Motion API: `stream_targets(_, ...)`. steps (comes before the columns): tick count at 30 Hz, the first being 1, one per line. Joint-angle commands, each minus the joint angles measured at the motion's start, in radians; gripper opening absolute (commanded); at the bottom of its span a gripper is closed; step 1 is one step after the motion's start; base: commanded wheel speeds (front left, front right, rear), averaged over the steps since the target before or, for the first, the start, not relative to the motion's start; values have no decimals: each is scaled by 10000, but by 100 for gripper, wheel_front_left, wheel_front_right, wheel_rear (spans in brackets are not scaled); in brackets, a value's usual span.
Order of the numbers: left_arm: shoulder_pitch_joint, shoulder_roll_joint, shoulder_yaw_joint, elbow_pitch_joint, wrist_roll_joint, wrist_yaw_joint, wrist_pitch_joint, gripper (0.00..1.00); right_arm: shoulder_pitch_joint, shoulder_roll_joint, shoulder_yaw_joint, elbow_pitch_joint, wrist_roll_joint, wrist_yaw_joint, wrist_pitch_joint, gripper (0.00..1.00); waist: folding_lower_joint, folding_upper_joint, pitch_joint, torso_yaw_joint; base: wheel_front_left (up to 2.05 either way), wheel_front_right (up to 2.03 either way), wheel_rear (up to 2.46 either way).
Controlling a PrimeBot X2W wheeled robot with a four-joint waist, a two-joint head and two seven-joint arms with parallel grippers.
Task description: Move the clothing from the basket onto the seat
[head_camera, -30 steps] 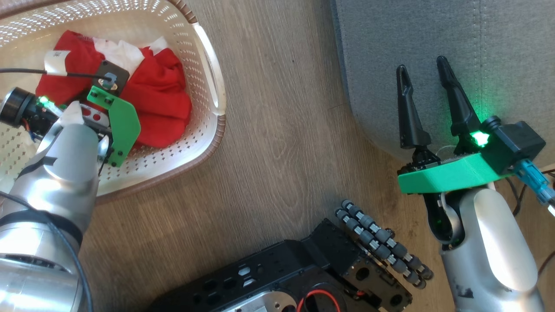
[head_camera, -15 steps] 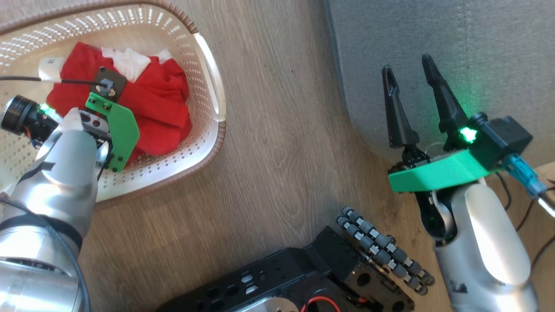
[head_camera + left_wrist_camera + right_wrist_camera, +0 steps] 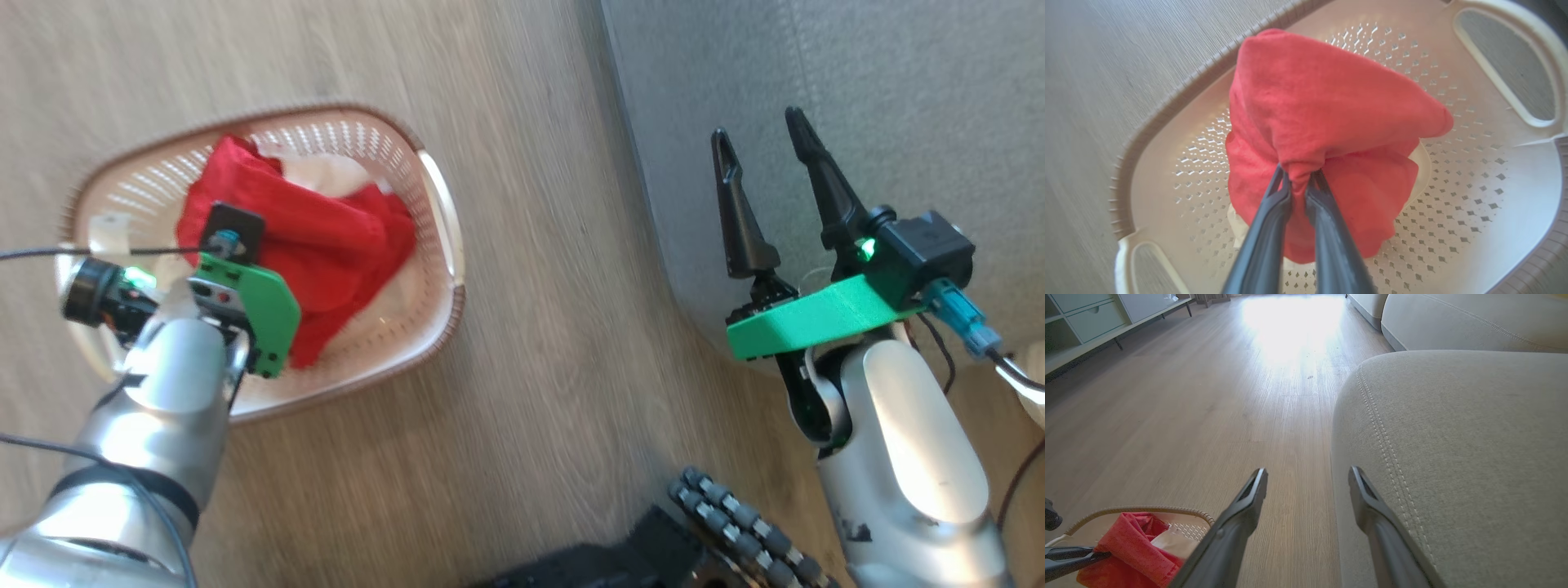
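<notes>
The left hand (image 3: pixel 1298 179) is clamping the clothing (image 3: pixel 1331 102) above the basket (image 3: pixel 1474 171); the right hand (image 3: pixel 755 126) is hovering spread. Next, probably carrying it right onto the seat (image 3: pixel 857 122).

Left jaws pinched, right jaws apart

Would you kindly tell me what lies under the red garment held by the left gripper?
Beneath the red garment, white fabric and the perforated floor of the basket show; whether a second garment lies under its folds is hidden.
</notes>
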Motion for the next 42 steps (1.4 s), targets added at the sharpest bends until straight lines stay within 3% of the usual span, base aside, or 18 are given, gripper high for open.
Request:
stream_targets(1, 153, 124, 228, -205, -39, 49, -203, 0, 336, -97, 161, -177, -91, -2, -65, 100, 0, -1, -972, 503, 0, 0, 0)
stream_targets(6, 556, 37, 197, -796, -100, 214, -462, 0, 586, -97, 104, 74, -301, -2, -65, 100, 0, -1, -1974, 947, 0, 0, 0)
stream_targets(16, 2387, 237, 696, -5165, -178, 861, -475, 0, 1107, -97, -87, 412, -704, -2, -65, 100, 0, -1, -3721, 1737, 0, 0, 0)
stream_targets(17, 2762, 245, 827, -6134, -125, 972, -475, 0, 1209, -97, -152, 442, -729, -2, -65, 100, 0, -1, -4107, 1887, 0, 0, 0)
stream_targets(24, 4044, 162, 1688, -9441, -94, 1240, -476, 0, 1648, -97, -150, 495, -755, -2, -65, 100, 0, -1, -4931, 2157, 0, 0, 0)
stream_targets(32, 5003, -429, 2751, -13275, -62, 552, -476, 0, 2177, -97, -253, 440, -831, -2, -65, 100, 0, -1, -5712, 2501, 0, 0, 0)
stream_targets(42, 5220, -944, 2562, -15279, 132, -398, -476, 0, 2518, -97, -151, 351, -880, -2, -65, 100, 0, -1, -6112, 2640, 0, 0, 0)
